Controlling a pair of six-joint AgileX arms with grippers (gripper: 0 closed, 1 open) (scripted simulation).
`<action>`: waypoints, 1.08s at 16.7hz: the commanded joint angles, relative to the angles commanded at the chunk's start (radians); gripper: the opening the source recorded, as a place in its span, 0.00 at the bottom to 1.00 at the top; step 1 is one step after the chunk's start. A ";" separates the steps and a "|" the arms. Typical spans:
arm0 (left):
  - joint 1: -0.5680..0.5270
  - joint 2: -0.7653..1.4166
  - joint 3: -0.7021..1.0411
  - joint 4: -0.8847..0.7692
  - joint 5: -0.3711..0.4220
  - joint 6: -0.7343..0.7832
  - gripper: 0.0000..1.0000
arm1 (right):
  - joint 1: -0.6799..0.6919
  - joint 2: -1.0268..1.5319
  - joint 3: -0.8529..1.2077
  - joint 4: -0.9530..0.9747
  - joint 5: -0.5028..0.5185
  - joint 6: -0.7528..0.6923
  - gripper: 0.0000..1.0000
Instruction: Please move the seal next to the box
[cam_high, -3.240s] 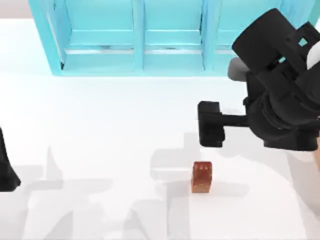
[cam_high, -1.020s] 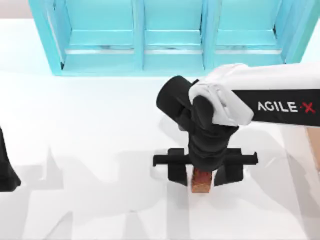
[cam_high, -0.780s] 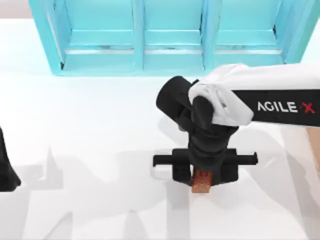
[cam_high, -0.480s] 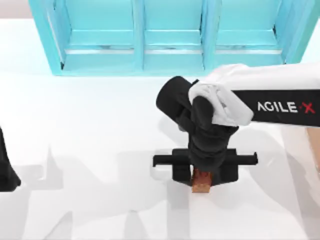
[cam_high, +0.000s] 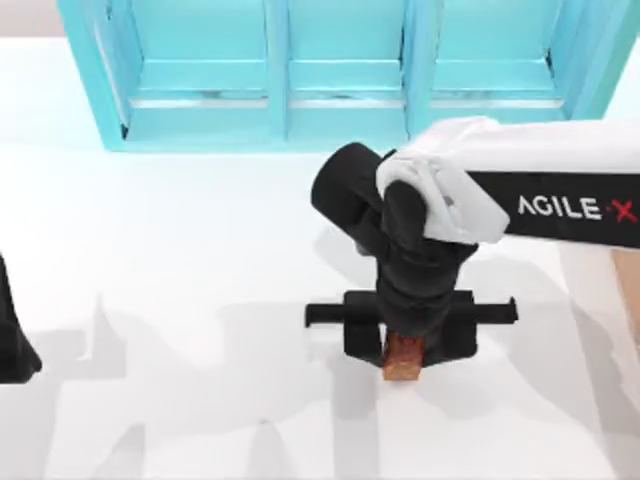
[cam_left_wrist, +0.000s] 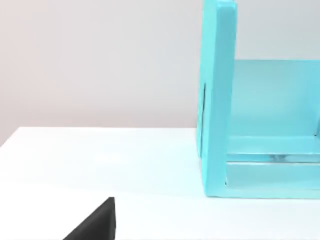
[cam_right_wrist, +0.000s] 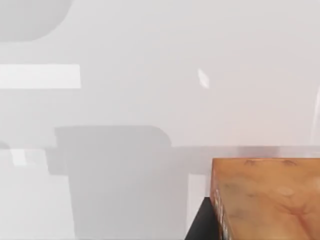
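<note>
Small reddish-brown mottled seal with tan end is just above white table, right of centre, pinched between closed-in fingers of right gripper, pointing straight down. Right wrist view: seal's orange-brown face close up. Turquoise shelf unit along far edge. Left arm parked at left table edge; its finger state: cannot tell.

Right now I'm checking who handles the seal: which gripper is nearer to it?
Right. The right gripper is directly over the seal, its jaws closed on either side of it. The left gripper sits parked at the table's far left edge.
</note>
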 joint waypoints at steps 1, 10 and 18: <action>0.000 0.000 0.000 0.000 0.000 0.000 1.00 | -0.001 -0.009 0.017 -0.028 0.000 0.001 0.00; 0.000 0.000 0.000 0.000 0.000 0.000 1.00 | -0.003 -0.052 0.078 -0.137 -0.001 -0.003 0.00; 0.000 0.000 0.000 0.000 0.000 0.000 1.00 | -0.283 -0.384 -0.060 -0.318 -0.002 -0.290 0.00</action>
